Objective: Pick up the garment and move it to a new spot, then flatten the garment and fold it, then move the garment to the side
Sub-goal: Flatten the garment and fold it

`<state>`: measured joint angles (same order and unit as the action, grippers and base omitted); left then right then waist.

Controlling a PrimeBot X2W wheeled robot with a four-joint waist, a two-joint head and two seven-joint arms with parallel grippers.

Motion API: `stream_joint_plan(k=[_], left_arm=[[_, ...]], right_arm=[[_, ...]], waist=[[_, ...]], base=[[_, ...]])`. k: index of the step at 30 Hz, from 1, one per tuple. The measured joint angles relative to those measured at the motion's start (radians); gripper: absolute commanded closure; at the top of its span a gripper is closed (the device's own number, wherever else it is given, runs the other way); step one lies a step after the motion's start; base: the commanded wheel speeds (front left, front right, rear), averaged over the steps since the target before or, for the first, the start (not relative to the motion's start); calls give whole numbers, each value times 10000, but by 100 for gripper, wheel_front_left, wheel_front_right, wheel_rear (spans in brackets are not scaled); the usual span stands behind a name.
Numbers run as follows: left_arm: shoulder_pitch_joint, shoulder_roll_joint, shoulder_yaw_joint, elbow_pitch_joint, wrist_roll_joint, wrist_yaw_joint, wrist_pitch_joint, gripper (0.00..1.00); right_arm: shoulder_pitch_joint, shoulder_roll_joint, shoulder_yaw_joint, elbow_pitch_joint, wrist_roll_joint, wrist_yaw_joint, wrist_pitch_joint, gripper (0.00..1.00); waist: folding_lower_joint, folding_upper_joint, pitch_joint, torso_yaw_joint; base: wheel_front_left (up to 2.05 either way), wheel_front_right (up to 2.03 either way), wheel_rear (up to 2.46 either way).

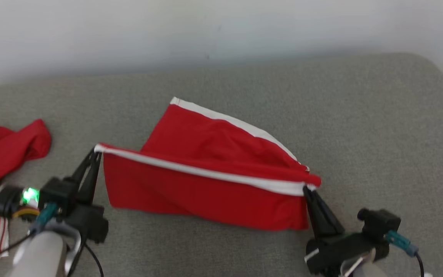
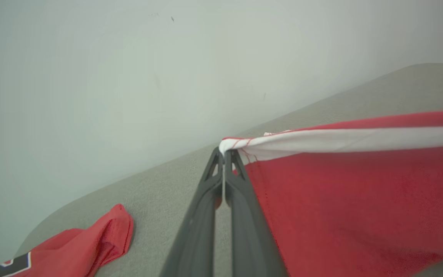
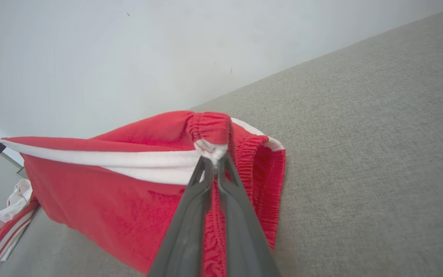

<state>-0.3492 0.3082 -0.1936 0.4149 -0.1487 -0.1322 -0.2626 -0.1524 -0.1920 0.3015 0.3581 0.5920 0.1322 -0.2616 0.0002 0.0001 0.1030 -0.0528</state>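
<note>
The garment [image 1: 206, 181] is a pair of red shorts with a white side stripe, stretched between my two grippers above the grey cushion. My left gripper [image 1: 97, 151] is shut on the garment's left corner at the end of the white stripe [image 2: 321, 140]. My right gripper [image 1: 307, 189] is shut on the elastic waistband corner [image 3: 210, 132] at the right. The near half hangs down from the stretched stripe. The far half [image 1: 214, 130] slopes back and rests on the cushion. In the wrist views the garment [image 2: 360, 207] [image 3: 102, 200] drapes beside my left gripper [image 2: 224, 154] and my right gripper [image 3: 212, 159].
The grey cushioned surface [image 1: 360, 115] runs back to a white wall [image 1: 206, 30], with bare fabric to the right. A heap of other red and white clothes [image 1: 2, 154] lies at the left edge, close to my left arm [image 2: 90, 246] [image 3: 6, 215].
</note>
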Motion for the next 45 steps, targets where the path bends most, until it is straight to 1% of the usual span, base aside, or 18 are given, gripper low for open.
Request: stream_joint_plan(k=[3,4,10,12,17,23,27,30,36,37,38,39,41,43,45], left_arm=[[-1182,479,-619,349,-12,0,0,100],[-1936,729,-1041,604,-132,0,-2,100],[-3954,1505,-2807,1300,-362,2,-2,100],[-4539,1651,-3519,1693,-464,2,-2,100],[-6015,2038,-5327,2731,-1127,2,61,100],[-7477,2447,-6826,3227,-2249,2,125,100],[-8111,2621,-7499,3534,-2826,2,240,100],[-8484,2654,-7664,3839,-3033,0,190,100],[-8821,2412,-7812,4539,-3340,0,94,100],[-8848,2339,-7827,4625,-3342,2,88,100],[-8846,2263,-7854,4702,-3344,2,82,85],[-8840,2184,-7856,4798,-3390,2,73,62],[-8801,2088,-7770,4999,-3484,8,38,0],[-8676,2013,-7660,5145,-3565,36,29,0],[-8472,1902,-7450,5114,-3657,161,27,0]], right_arm=[[-589,251,-253,6,104,0,0,100],[-931,405,-453,31,117,0,0,100],[-1607,855,-917,123,151,-2,-2,100],[-1809,974,-1030,165,151,-2,-2,100],[-2315,1200,-1003,209,134,-2,-17,100],[-2643,1340,-928,115,230,-2,-23,100],[-2758,1386,-928,27,318,-2,-25,100],[-2809,1406,-922,-105,420,-2,-25,100],[-2899,1415,-727,-253,577,-2,-29,100],[-2907,1413,-667,-263,577,-2,-29,77],[-2924,1409,-606,-286,502,-2,-29,25],[-2926,1409,-579,-299,391,-2,-29,0],[-2921,1406,-587,-322,384,-2,-29,0],[-2879,1402,-662,-389,203,-4,-27,0],[-2800,1404,-844,-516,73,-4,-27,0]], waist=[[1,0,484,-118],[1,0,815,-200],[2,1,1745,-484],[2,1,2021,-590],[1,2,2613,-920],[0,1,3205,-1362],[0,1,3551,-1624],[-1,1,3761,-1799],[-1,1,4031,-2051],[-1,0,4054,-2070],[-1,1,4069,-2079],[-1,1,4076,-2076],[-1,1,4058,-2047],[-1,1,4004,-2005],[-2,1,3937,-1942]], base=[[0,0,0],[0,0,0],[0,0,0],[0,0,0],[0,0,0],[0,0,0],[0,0,0],[0,0,0],[0,0,0],[0,0,0],[0,0,0],[0,0,0],[0,0,0],[0,0,0],[0,0,0]])
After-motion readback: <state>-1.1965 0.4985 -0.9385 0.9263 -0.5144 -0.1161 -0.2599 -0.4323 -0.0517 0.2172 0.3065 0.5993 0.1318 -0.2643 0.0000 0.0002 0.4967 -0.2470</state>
